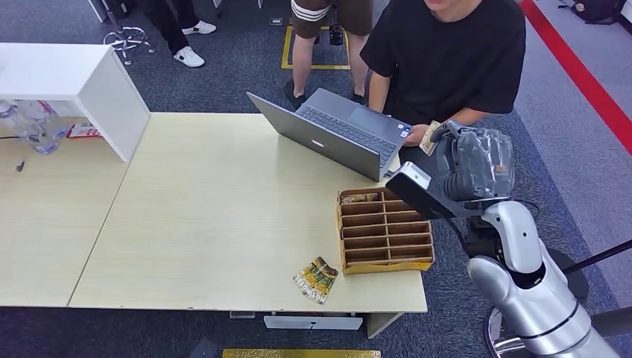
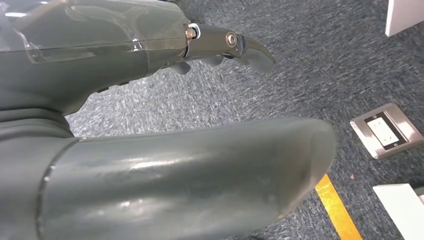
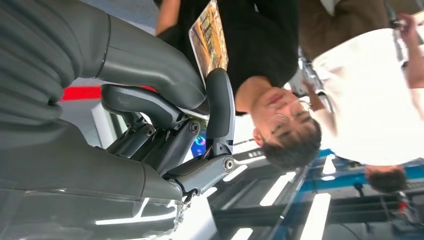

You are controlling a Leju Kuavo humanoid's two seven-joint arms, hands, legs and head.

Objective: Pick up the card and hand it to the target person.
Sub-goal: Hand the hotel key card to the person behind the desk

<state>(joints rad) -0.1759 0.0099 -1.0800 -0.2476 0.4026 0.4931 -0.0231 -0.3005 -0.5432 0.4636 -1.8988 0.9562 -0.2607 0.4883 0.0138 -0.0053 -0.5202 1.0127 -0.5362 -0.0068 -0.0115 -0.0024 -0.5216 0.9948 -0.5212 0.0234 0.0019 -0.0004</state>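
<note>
Grey and bulky, the right hand (image 1: 477, 160) is raised past the right edge of the table (image 1: 223, 216), pinching a card (image 3: 210, 42) between its thick thumb and a dark finger (image 3: 220, 105). The card stands up out of the fingertips, right in front of a person in a black shirt (image 1: 447, 60), whose hand (image 1: 419, 134) is at the card. Just beside the right hand sits an open laptop (image 1: 335, 134); below it, nearer the robot, a wooden compartment tray (image 1: 384, 231), and beyond that a few overlapping cards lie flat near the table's front edge. The left hand (image 2: 150, 120) hangs over grey carpet, holding nothing, fingers apart.
</note>
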